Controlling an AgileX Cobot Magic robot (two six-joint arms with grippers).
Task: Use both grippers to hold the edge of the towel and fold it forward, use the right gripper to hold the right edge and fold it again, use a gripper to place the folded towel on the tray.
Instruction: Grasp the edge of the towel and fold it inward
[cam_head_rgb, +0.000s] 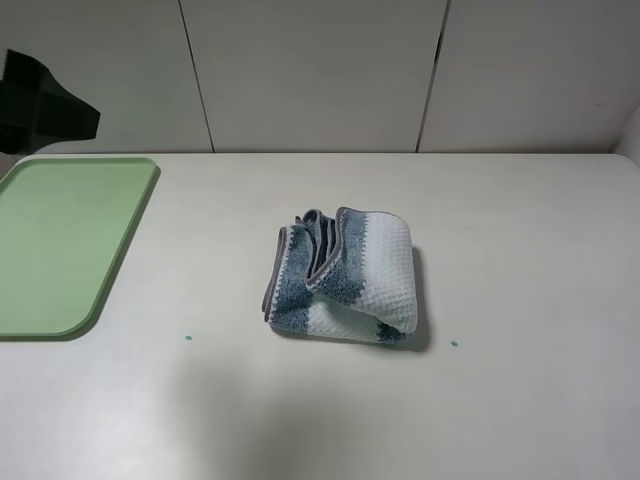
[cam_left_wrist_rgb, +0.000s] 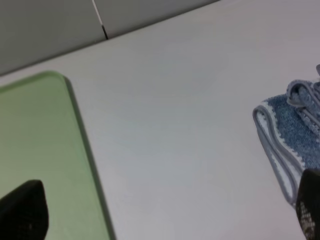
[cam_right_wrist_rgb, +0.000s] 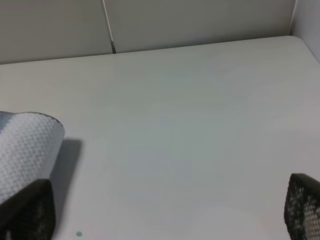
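A blue-and-white towel (cam_head_rgb: 345, 275) with grey edging lies folded in a bunched stack in the middle of the white table. A light green tray (cam_head_rgb: 60, 240) sits at the table's left side, with nothing on it. Only my left gripper shows in the exterior high view. In the left wrist view my left gripper (cam_left_wrist_rgb: 165, 215) is open, its fingertips (cam_left_wrist_rgb: 22, 212) wide apart, with the tray (cam_left_wrist_rgb: 35, 145) to one side and the towel (cam_left_wrist_rgb: 295, 125) to the other. In the right wrist view my right gripper (cam_right_wrist_rgb: 165, 210) is open and holds nothing, beside the towel's white end (cam_right_wrist_rgb: 25, 150).
The black shape at the top left above the tray is my left gripper, held in the air. Two small green dots (cam_head_rgb: 188, 338) (cam_head_rgb: 454, 344) mark the table in front of the towel. A panelled wall (cam_head_rgb: 320, 70) runs along the table's far edge.
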